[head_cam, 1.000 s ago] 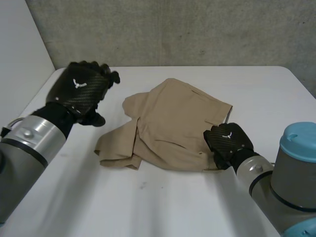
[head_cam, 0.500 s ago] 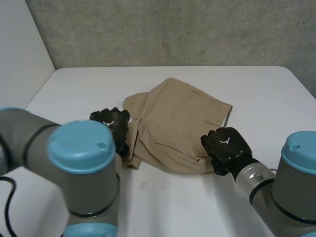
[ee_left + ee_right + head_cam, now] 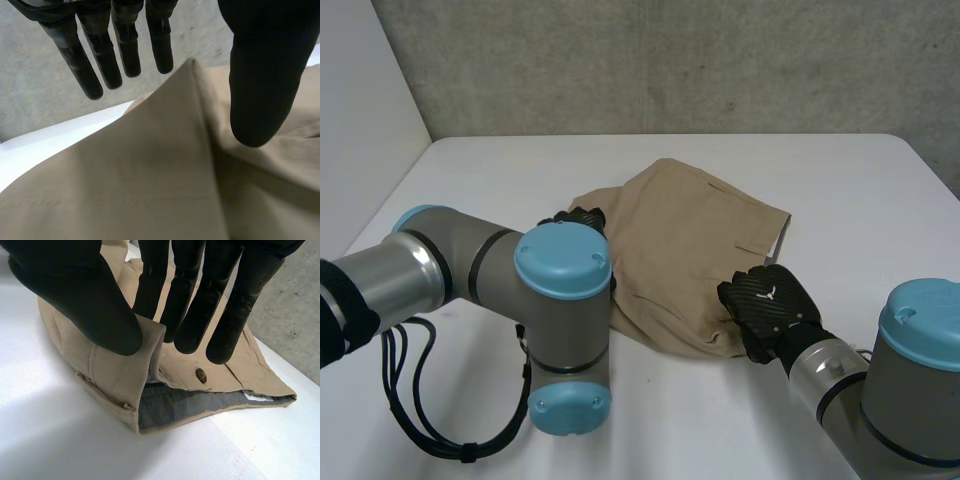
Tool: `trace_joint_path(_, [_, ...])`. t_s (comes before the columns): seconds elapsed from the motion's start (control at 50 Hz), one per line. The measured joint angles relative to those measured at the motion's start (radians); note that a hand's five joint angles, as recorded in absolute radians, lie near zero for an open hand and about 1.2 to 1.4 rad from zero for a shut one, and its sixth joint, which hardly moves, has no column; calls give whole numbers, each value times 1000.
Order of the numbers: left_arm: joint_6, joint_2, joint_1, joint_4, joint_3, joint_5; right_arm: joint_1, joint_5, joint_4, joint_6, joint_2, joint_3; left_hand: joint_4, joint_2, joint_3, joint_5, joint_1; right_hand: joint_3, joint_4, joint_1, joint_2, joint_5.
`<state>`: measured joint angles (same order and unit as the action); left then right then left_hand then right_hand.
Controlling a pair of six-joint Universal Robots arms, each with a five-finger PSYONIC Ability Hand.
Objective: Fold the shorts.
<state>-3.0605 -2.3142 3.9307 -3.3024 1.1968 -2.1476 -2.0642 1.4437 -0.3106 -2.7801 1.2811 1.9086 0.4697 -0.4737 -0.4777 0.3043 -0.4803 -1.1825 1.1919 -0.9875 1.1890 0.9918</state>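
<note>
shorts (image 3: 685, 245): tan, bunched and partly doubled over near the middle of the white worktop (image 3: 840, 180), with the waistband toward the robot's right and the leg end toward its left.
step in hand: as i read it, taking hold ahead of a fold. both hands are at the cloth and nothing is lifted clear of the worktop.
right hand (image 3: 770, 302): at the near right corner of the shorts, on the waistband (image 3: 117, 377). the thumb is on the outer face and the fingers (image 3: 192, 315) on the inner, pinching a raised flap of the band between them. the button (image 3: 201, 375) and grey lining (image 3: 190, 405) lie just past the fingertips.
left hand (image 3: 260, 75): at the left side of the shorts. its fingers are straight and spread, the thumb well apart from them, and it grips nothing. a ridge of folded cloth runs under the palm between thumb and fingers. i cannot tell if the thumb tip touches the cloth.
left arm (image 3: 563, 262): its elbow stands in front of the near left edge of the shorts in the head view.
next move: the left hand probably needs to close on that ridge, then both hands carry one side over the other evenly.
watch for: the cloth is rumpled, so a pinch may take several layers or only one.
</note>
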Motion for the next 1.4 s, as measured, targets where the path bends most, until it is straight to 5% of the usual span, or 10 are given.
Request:
trace_joint_path(0.26, [-12,61,126,125,73,-69,4,0,1,1,-2,-5,124,-115,-110,105,-112,0,0,0,0,0])
trace_joint_path(0.32, [-12,112,159,145,132,-20,5,0,1,1,-2,-10,172,-172,-159,152,-169,0,0,0,0,0])
trace_joint_path(0.44, [-12,202,205,150,241,147,8,1,1,1,-3,-20,632,-629,-620,610,-632,0,0,0,0,0])
trace_joint_path(0.56, [-15,275,238,146,322,284,15,5,10,-3,-2,-41,723,-720,-708,666,-651,0,0,0,0,0])
trace_joint_path(0.7, [-72,316,251,146,378,345,15,6,57,-14,2,-83,723,-720,-708,666,-651,11,-10,5,-12,-6])
trace_joint_path(0.74, [-119,323,252,146,396,358,16,6,111,-22,2,-111,723,-720,-709,666,-651,85,-93,60,-105,-60])
trace_joint_path(0.82, [-207,328,252,144,420,369,23,0,300,-66,5,-182,723,-721,-709,666,-651,745,-749,642,-759,-703])
trace_joint_path(0.96, [-250,334,251,144,427,372,29,-13,479,-142,56,-214,724,-721,-709,666,-651,917,-901,730,-901,-885])
trace_joint_path(1.16, [-245,340,261,144,424,373,-20,38,238,-148,119,-34,724,-721,-709,666,-651,917,-901,730,-901,-885])
trace_joint_path(1.4, [-244,340,281,142,423,374,-110,181,83,-146,-39,-6,724,-722,-710,666,-651,845,-867,705,-863,-831])
